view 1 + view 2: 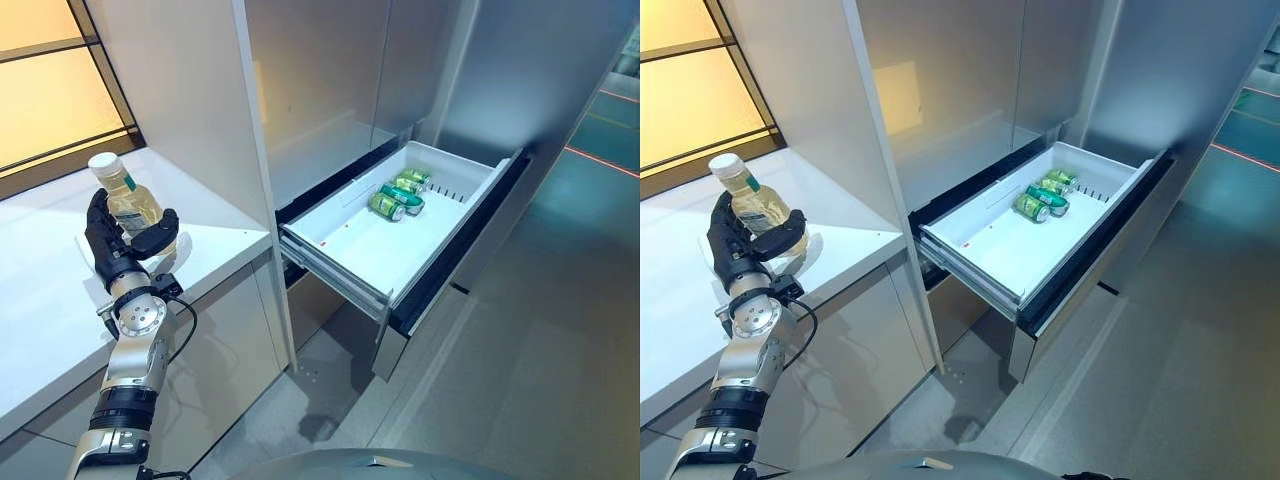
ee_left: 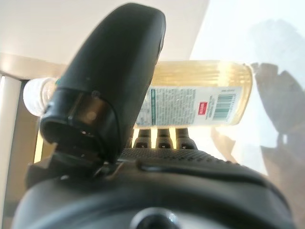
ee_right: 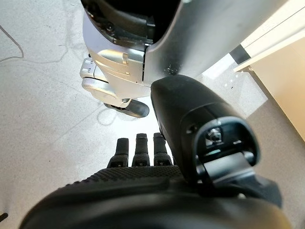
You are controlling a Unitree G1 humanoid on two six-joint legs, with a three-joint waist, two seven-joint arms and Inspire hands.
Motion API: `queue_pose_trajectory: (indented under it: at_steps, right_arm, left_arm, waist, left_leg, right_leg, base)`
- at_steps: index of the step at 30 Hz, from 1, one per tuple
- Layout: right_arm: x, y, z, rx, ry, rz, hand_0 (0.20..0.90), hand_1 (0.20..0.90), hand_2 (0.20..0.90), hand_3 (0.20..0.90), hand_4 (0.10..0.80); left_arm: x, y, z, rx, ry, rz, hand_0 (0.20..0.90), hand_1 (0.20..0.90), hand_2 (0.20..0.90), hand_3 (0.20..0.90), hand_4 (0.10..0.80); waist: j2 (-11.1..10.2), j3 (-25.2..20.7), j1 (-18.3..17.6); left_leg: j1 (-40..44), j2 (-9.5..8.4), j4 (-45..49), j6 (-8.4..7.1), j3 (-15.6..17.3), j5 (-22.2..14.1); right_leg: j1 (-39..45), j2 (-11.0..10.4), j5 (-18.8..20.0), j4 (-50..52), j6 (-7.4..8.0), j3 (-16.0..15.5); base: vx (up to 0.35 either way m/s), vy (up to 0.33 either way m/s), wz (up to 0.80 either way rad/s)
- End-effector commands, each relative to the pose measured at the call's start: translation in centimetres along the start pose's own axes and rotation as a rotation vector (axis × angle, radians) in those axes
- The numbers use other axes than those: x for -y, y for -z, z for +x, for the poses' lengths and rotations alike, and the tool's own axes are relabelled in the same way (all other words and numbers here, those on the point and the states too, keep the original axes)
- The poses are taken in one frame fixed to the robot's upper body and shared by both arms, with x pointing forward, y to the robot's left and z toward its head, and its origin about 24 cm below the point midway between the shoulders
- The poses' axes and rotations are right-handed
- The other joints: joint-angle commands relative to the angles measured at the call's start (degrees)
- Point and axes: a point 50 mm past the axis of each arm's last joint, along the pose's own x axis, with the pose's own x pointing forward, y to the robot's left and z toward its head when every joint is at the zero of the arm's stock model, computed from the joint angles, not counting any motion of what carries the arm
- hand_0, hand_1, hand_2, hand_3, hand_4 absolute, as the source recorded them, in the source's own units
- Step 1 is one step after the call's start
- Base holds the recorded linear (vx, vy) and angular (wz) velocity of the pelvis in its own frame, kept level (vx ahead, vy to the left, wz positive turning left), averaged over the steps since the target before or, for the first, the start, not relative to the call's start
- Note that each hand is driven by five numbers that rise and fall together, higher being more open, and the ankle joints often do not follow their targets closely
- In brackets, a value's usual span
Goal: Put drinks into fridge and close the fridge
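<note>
My left hand (image 1: 122, 248) is open around a clear bottle (image 1: 126, 198) of yellow drink with a white cap. The bottle stands upright on the white counter (image 1: 50, 310) at the left. In the left wrist view the thumb (image 2: 114, 81) crosses the bottle (image 2: 200, 98) and the fingers curl behind it. The fridge drawer (image 1: 375, 250) stands pulled out at the middle right, white inside, with green cans (image 1: 399, 194) lying at its far end. My right hand (image 3: 190, 124) hangs open and empty over the grey floor.
A tall white cabinet panel (image 1: 190, 100) stands between the counter and the fridge. The drawer's dark front (image 1: 470, 235) juts out over the grey floor (image 1: 540, 350). A lit window (image 1: 45, 80) runs behind the counter.
</note>
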Motion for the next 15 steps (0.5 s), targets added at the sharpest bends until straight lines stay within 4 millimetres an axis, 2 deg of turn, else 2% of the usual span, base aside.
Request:
queue_pose_trajectory:
  at_steps: [1, 15]
  right_arm:
    - [-1.7, -0.9, 0.3, 0.019, -0.089, -0.055, 0.900, 0.900, 0.900, 0.900, 0.800]
    - [-1.7, -0.8, 0.3, 0.018, -0.091, -0.062, 0.900, 0.900, 0.900, 0.900, 0.800]
  left_arm:
    - [2.5, -7.3, 3.3, 0.285, 0.024, -0.115, 0.900, 0.900, 0.900, 0.900, 0.800]
    - [2.2, -8.6, 3.9, 0.335, 0.009, -0.137, 0.900, 0.900, 0.900, 0.900, 0.800]
  waist:
    - [1.11, -0.66, 0.51]
    - [1.21, -0.92, 0.17]
  left_leg:
    - [3.22, -3.56, 0.61, 2.92, 0.35, -10.38]
    - [3.18, -3.45, 0.55, 2.80, 0.58, -10.38]
  right_leg:
    - [-3.75, 1.72, -0.71, 2.00, 1.75, 0.10]
    - [-3.88, 1.68, -0.56, 1.89, 1.85, 0.17]
  base:
    - [0.010, -0.004, -0.07]
    - [0.001, 0.000, 0.00]
